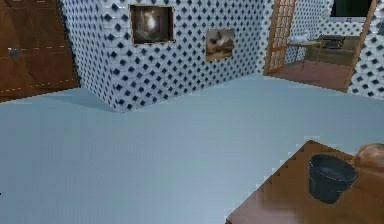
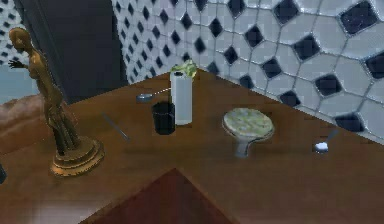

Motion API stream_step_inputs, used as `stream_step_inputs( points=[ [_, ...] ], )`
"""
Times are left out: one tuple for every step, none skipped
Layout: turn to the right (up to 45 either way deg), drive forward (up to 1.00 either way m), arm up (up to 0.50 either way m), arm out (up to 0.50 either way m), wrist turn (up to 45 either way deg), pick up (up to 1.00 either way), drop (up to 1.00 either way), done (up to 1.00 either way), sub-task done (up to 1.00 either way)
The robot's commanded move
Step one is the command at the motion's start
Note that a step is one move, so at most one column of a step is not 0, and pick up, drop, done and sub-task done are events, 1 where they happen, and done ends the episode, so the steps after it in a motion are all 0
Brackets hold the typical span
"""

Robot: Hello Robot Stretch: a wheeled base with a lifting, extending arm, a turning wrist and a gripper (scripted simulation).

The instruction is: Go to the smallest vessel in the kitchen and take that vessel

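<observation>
On the brown wooden tabletop (image 2: 300,190) in the arm side view, a bronze statue of a standing figure (image 2: 50,100) is seen at the left. Next comes the small black cylindrical cup (image 2: 163,118), just beside a white upright roll (image 2: 181,97). Farther right are a pale round bowl on a grey stem (image 2: 248,125) and a metal spoon (image 2: 322,146). A different vessel, a dark grey tapered pot, is seen at the forward view's lower right. Whether the gripper's fingers are spread or pressed together cannot be told.

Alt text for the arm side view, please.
A wooden table holds a small dark cup beside a white cylinder, a bronze statue at left and a pale round dish at right. A diamond-patterned wall stands behind.
</observation>
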Motion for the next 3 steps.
stream_step_inputs(
  points=[
    [0.0,0.0,0.38,0.0,0.0,0.0,0.0,0.0,0.0],
    [0.0,0.0,0.0,0.28,0.0,0.0,0.0,0.0,0.0],
    [0.0,0.0,0.0,0.0,45.0,0.0,0.0,0.0,0.0]
  ],
)
